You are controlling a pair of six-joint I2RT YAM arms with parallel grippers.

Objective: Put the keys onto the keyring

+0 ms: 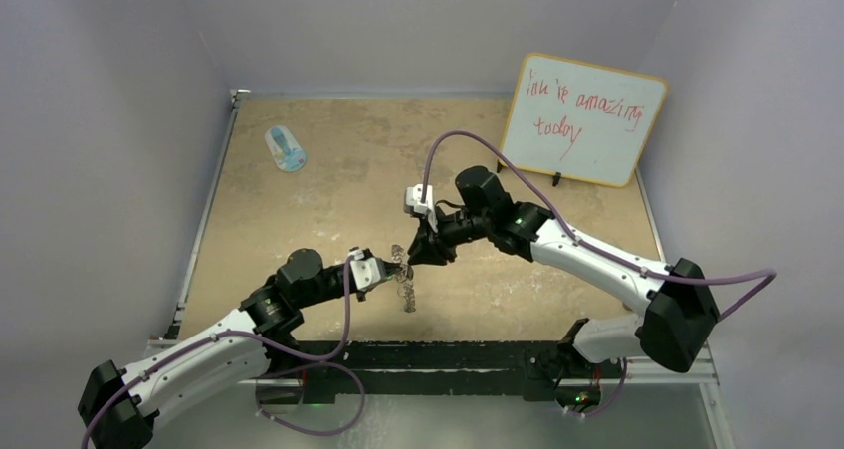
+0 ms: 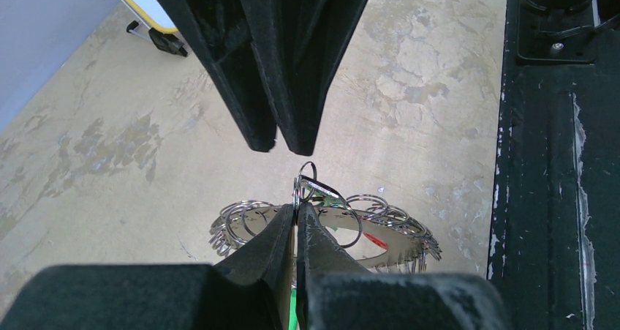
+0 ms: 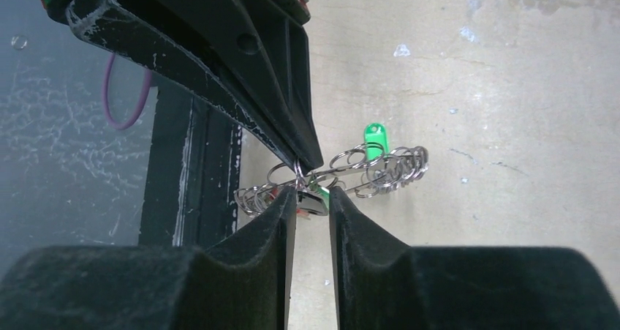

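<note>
The keyring, a flat silver ring with wire loops round its rim, hangs above the table. My left gripper is shut on one of those rim loops. It also shows in the overhead view, with the keyring at its fingertips. My right gripper meets it from the far side, and its jaws stand a narrow gap apart. Part of the keyring sits between the tips, and I cannot tell whether they touch it. A green tag and a red tag show among the loops.
A blue-and-white oval object lies at the far left of the table. A whiteboard leans at the far right. A black strip runs along the near edge, close beneath the grippers.
</note>
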